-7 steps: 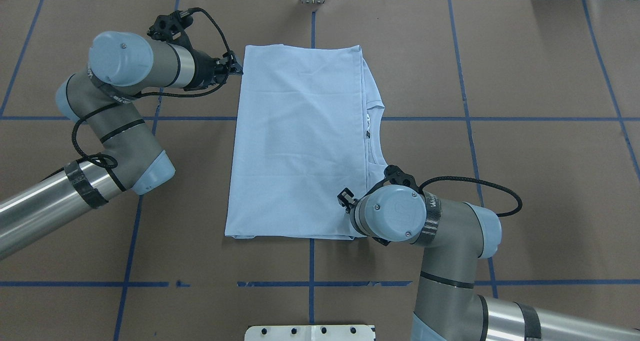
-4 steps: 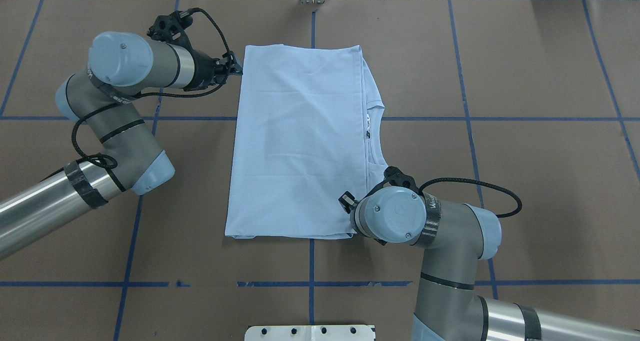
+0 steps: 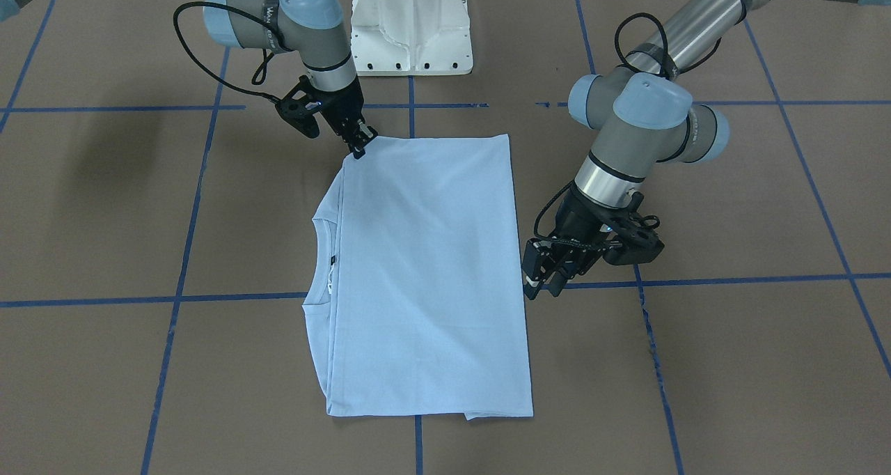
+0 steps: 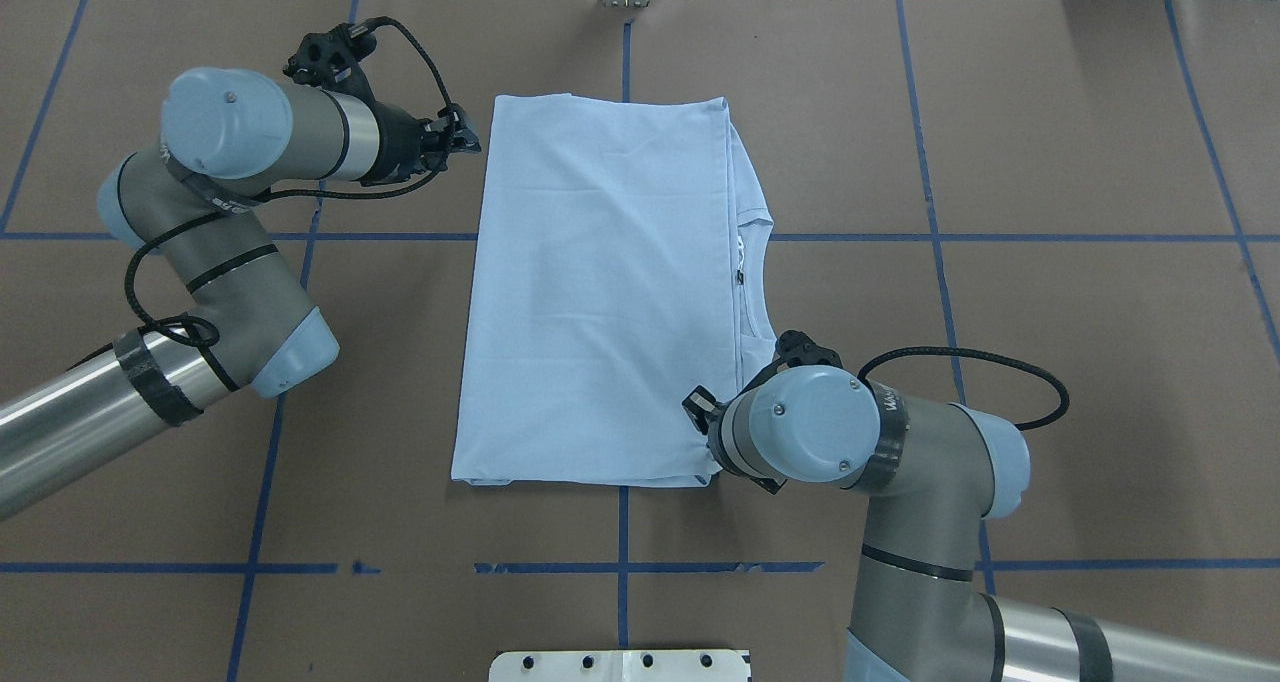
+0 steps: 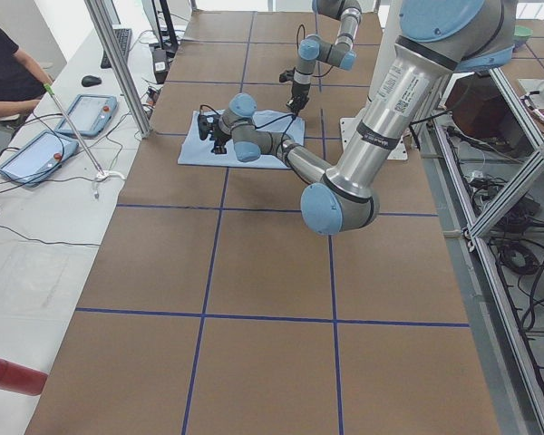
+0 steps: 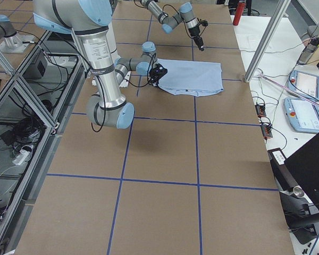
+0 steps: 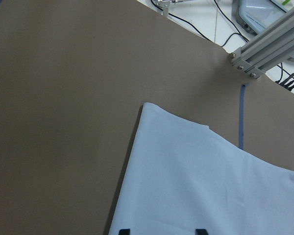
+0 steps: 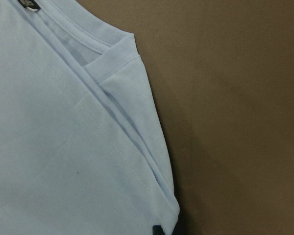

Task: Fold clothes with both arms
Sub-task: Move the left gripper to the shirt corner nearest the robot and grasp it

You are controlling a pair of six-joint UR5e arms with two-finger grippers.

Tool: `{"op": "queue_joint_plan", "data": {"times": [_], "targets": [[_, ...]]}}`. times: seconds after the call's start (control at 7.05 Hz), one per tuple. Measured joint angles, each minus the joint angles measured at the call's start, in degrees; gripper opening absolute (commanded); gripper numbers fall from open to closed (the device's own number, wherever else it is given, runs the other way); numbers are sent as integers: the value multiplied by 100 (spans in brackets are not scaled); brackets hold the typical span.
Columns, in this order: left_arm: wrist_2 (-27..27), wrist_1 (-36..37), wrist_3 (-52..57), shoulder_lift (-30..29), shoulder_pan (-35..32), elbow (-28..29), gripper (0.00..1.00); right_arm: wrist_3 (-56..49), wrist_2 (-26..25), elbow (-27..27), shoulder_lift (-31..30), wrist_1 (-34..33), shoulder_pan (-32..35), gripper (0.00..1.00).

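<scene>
The pale blue T-shirt lies folded into a long flat rectangle, collar on the robot's right side. My left gripper hovers open just off its far left corner; in the left wrist view both fingertips stand wide apart over the shirt. The right gripper is shut on the shirt's near right corner, where the cloth shows small pull wrinkles. From overhead that gripper is hidden under its own wrist. The dark neck label peeks from the fold.
The white pedestal base stands at the table's robot edge. Blue tape lines grid the brown table. An aluminium frame post and cables sit beyond the far edge. A person sits by tablets past that edge.
My left gripper still hovers just off the shirt's far left corner. The right arm shifted slightly right, tugging the near right corner with it.
</scene>
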Motion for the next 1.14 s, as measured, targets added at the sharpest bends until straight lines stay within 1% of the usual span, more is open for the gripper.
{"op": "queue_joint_plan", "data": {"times": [0.14,0.28,0.43,0.57,0.85,0.99,1.14], "targets": [[-14,6,-392,249,156,-368,54,-10,46,256,-223,1,5,0],[28,39,-888,575,451,-865,55,-17,65,439,-416,2,8,0],[233,173,-1361,886,837,-1342,55,-21,70,528,-519,3,13,0],[606,483,-1795,1169,1378,-1816,57,-24,72,581,-560,3,16,0],[1206,1517,-2385,1423,2393,-2634,56,-25,67,620,-571,3,14,0],[1509,1818,-2633,1467,2852,-2774,56,-25,66,622,-571,3,12,0],[1698,1938,-2767,1482,3160,-2762,55,-24,65,625,-571,5,11,0]]}}
